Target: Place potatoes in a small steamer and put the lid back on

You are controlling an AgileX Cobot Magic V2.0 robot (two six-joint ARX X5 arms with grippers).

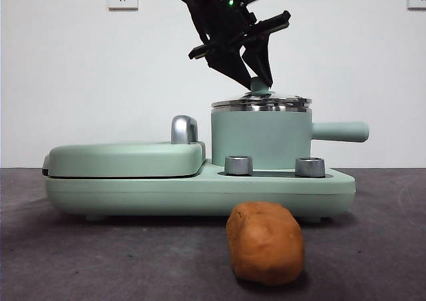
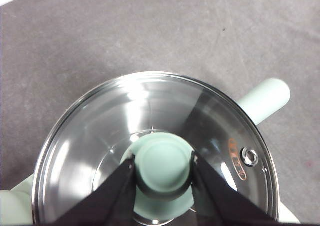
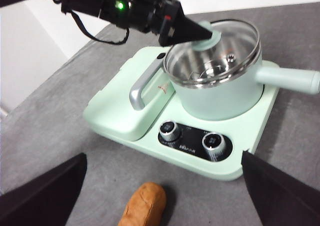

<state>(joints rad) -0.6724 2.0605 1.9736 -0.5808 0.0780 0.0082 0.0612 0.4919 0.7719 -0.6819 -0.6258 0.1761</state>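
We are early in the job, as far as we can judge. The potato (image 1: 265,242) lies on the grey worktop (image 1: 133,261) in front of the cooker base (image 1: 200,188), well apart from both arms and untouched. The lid (image 2: 150,151) sits on the small steamer (image 1: 261,140), which stands on the base beside the flat griddle (image 1: 123,160) (that one plays no part here).

Our left gripper (image 2: 164,162) is over the pot, its jaws closed around the lid's green knob (image 2: 164,161), one on each side and pressing against it. From the front view the lid looks level and seated on the steel rim; we cannot tell if it has lifted at all.

Our right gripper (image 3: 160,196) hangs above the worktop near the potato with its jaws spread wide and nothing between them.

So nothing is finished: the lid has to come off, the potato has to go into the pot, and the lid has to go back on.
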